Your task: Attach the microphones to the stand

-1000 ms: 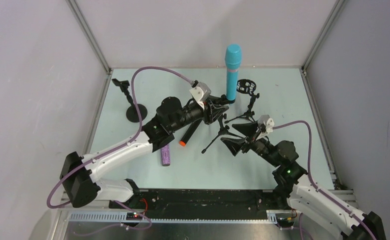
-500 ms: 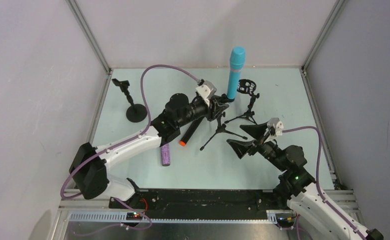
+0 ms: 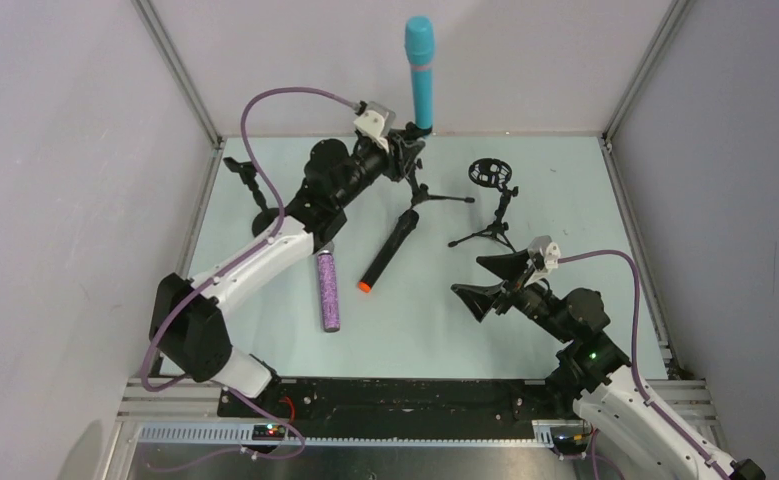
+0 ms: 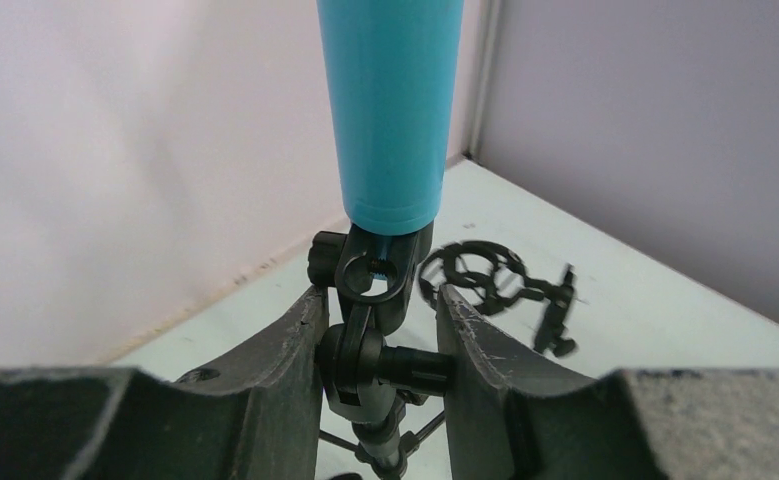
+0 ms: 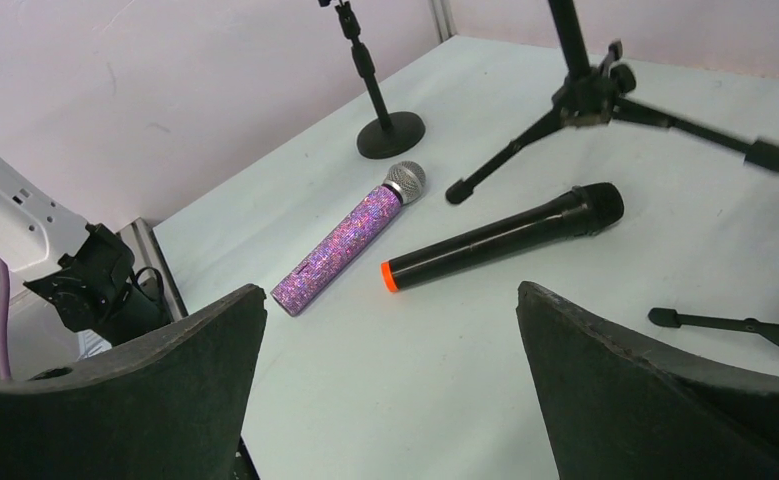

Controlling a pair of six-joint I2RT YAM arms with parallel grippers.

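The turquoise-blue microphone (image 3: 420,70) stands upright in the clip of a black tripod stand (image 3: 420,190) near the back wall. My left gripper (image 3: 405,158) is shut on that stand's swivel joint (image 4: 380,350), just under the turquoise microphone (image 4: 390,100). The black microphone with the orange end (image 3: 387,250) and the purple glitter microphone (image 3: 329,290) lie flat mid-table. My right gripper (image 3: 490,280) hovers wide open at the right, facing the purple microphone (image 5: 350,235) and the black microphone (image 5: 505,235), holding nothing.
A round-base stand (image 3: 255,195) stands at the far left, partly behind my left arm. A tripod stand with a ring shock mount (image 3: 492,195) stands right of centre. Grey walls close in the back and both sides.
My left arm has carried the tripod stand with the turquoise microphone from mid-table to the back, uncovering the two lying microphones. My right gripper has opened wider and drawn back a little.
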